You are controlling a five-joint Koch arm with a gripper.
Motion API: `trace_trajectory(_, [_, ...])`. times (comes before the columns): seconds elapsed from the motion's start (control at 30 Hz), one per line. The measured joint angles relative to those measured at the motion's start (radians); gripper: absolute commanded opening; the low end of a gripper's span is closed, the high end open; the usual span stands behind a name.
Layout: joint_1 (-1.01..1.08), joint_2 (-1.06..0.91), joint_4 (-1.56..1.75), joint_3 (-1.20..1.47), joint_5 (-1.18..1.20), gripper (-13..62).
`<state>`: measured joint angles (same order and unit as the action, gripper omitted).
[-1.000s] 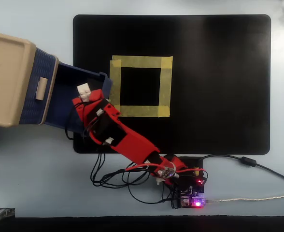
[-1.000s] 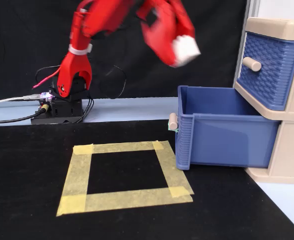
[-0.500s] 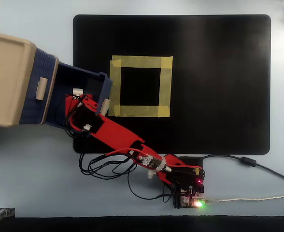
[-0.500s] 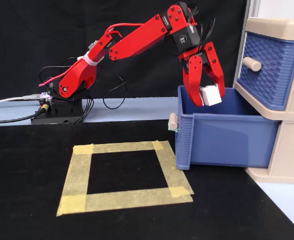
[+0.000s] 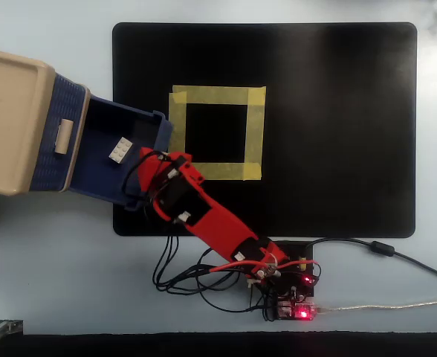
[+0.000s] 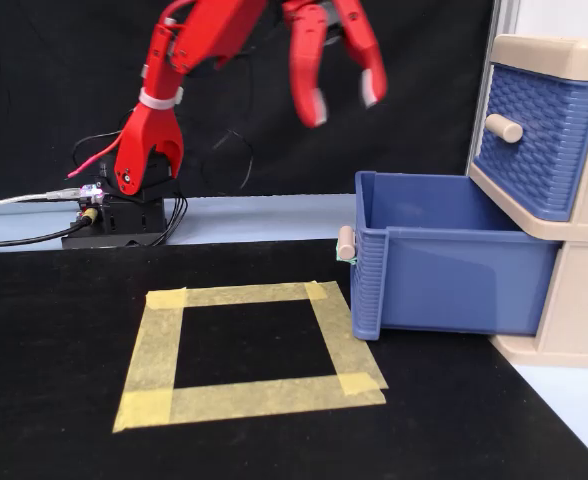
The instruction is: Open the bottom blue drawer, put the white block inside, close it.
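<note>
— Inside the bottom blue drawer (image 5: 99, 152), pulled fully out, what lies on its floor?
— The white block (image 5: 120, 150), flat, studs up.
— And the gripper (image 6: 340, 98)?
— Above the drawer's handle end, fingers spread, holding nothing.

In the fixed view the high wall of the bottom blue drawer (image 6: 454, 270) hid its floor, so the white block (image 5: 120, 150) showed only from overhead. There the arm covered the drawer's corner nearest the base, and the gripper (image 6: 342, 98) tips were lost beneath it. The beige cabinet (image 5: 14, 123) ran off the picture's left edge, by the table's left side.
</note>
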<state>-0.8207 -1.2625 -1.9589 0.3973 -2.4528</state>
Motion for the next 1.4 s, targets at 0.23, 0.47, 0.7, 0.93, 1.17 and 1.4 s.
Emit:
trace_trajectory(0.23, [0.055,-0.029,0.003,0.367,0.049,33.8])
trace_trajectory(0.47, [-0.077,0.084,0.140,0.347,-0.087,34.1])
trace_trajectory(0.7, [-0.176,0.387,0.483,0.031,-0.115,34.6])
trace_trajectory(0.93, [-0.187,0.618,0.657,-0.256,-0.118,34.6])
trace_trajectory(1.17, [-0.129,0.422,0.295,-0.282,-0.117,34.0])
trace_trajectory(1.4, [0.244,0.003,-0.008,-0.044,0.339,33.9])
